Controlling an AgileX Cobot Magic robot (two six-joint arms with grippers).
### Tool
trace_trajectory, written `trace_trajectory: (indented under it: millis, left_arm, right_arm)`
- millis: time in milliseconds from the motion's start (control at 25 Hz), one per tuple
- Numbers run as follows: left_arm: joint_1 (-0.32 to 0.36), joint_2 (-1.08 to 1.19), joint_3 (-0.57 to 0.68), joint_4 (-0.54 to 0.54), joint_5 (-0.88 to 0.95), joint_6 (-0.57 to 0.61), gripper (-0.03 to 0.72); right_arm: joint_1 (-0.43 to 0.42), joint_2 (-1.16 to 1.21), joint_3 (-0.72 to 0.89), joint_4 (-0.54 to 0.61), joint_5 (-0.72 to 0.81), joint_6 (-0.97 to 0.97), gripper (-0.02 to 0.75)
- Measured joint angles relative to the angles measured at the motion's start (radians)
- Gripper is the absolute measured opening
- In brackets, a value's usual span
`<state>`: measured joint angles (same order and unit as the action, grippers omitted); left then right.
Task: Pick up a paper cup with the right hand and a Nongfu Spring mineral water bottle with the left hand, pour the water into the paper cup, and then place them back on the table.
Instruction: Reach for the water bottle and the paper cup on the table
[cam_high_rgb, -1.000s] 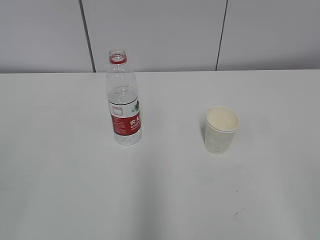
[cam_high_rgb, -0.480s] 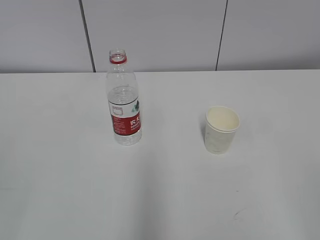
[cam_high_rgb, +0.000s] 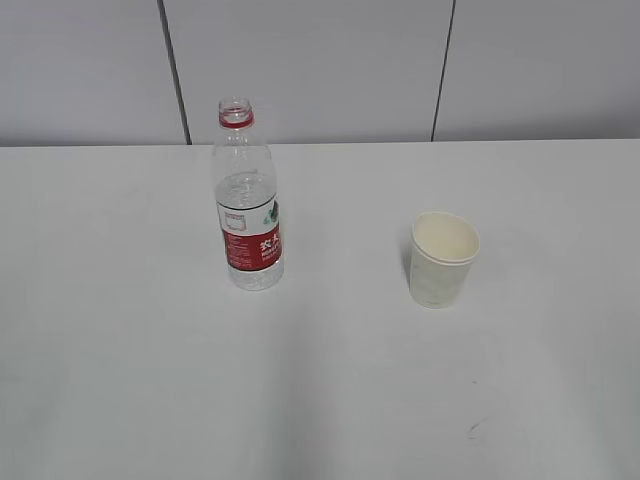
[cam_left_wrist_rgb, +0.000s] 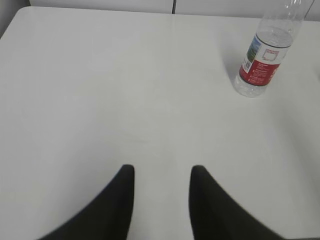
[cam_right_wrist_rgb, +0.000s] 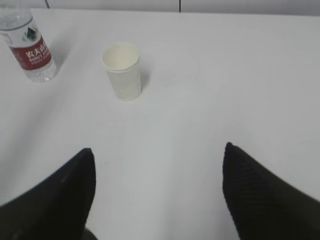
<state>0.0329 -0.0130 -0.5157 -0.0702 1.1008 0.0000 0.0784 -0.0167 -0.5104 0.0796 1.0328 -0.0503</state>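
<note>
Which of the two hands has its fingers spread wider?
The right hand: its fingers stand far apart, while the left hand shows only a narrow gap.

Bottle (cam_left_wrist_rgb: 265, 55) top cut off by wrist-view frame edges; water level perhaps unreadable; both arms outside exterior view.

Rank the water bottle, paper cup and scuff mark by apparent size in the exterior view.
1. Clear plastic bottle with red label, tallest.
2. Small off-white paper cup, roughly half its height.
3. Small dark scuff mark on the white table, smallest despite being nearest.
</note>
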Motion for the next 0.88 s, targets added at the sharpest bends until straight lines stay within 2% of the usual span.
trace_trajectory:
  millis: [400,880]
  left_arm:
    - [0.000,0.000,0.000,0.000,0.000,0.000,0.239]
    - [0.000,0.000,0.000,0.000,0.000,0.000,0.239]
  right_arm:
    - [0.000,0.000,0.002,-0.002,-0.182,0.000,0.587]
    - [0.000,0.000,0.008,-0.002,-0.202,-0.003,0.587]
